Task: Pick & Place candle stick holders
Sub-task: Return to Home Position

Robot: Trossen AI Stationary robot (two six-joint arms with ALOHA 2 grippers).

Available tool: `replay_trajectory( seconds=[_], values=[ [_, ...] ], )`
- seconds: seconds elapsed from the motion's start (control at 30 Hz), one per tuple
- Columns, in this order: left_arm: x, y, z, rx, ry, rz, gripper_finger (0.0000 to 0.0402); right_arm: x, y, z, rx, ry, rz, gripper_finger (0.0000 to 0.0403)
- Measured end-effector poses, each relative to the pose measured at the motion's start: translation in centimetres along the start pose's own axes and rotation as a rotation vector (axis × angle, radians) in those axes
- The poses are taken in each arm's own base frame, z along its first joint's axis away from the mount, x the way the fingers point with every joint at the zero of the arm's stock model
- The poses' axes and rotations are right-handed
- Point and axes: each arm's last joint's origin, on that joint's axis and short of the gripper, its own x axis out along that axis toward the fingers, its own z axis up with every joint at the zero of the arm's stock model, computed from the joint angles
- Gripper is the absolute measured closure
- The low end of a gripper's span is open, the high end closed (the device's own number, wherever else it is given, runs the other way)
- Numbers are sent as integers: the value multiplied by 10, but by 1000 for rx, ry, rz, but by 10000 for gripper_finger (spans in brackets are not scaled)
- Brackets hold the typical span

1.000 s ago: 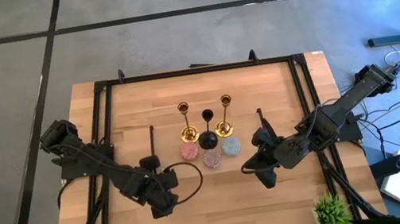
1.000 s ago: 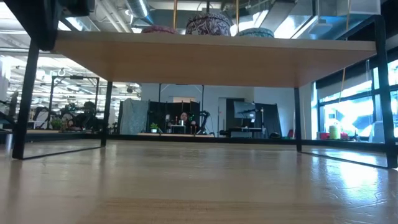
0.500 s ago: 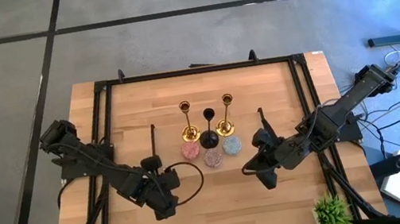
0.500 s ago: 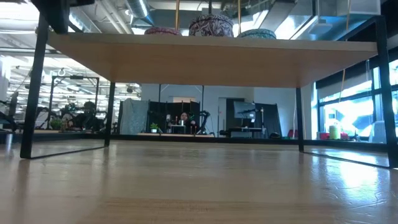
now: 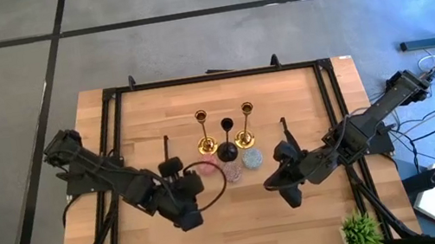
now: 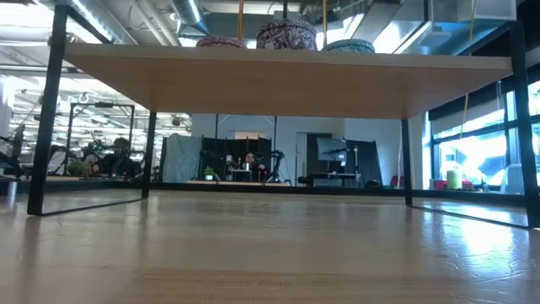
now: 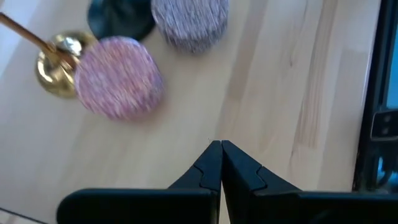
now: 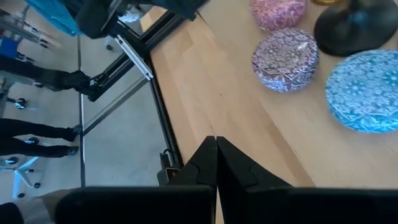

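With the left gripper (image 7: 221, 146) and right gripper (image 8: 216, 142) fingers clenched empty, the pink round (image 7: 118, 78) lies just ahead of the left fingers; forward drift on retraction could knock it against the gold stem (image 7: 55, 70).

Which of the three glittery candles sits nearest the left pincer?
The pink one, right ahead of the left pincer, beside a gold holder's foot; mauve and pale blue sit farther off.

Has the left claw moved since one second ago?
Yes. In the high view the left claw has shifted toward the pink candle, which stayed put.
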Motion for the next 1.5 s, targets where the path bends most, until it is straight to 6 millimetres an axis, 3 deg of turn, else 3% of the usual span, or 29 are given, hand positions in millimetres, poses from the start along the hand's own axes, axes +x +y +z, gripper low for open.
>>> replay_trajectory(
  seconds=[0.43, 0.67, 0.9, 1.07, 1.23, 1.5],
  values=[
    [-6, 19, 31, -6, -62, 10, 400, -13, 1, -14, -16, -33, -60, 403],
    [-20, 28, 33, -40, -116, 29, 400, -54, -10, -23, -12, -120, -139, 403],
    [-42, 45, 33, -118, -228, 99, 400, -94, -6, -39, -148, -279, -82, 403],
    [-59, 62, 31, -221, -342, 207, 400, -112, -1, -54, -197, -349, -35, 403],
    [-82, 79, 30, -299, -460, 247, 400, -108, 17, -64, -230, -354, 47, 403],
    [-118, 122, 21, -277, -499, 268, 400, -77, 39, -61, -327, -416, 41, 403]
  ],
)
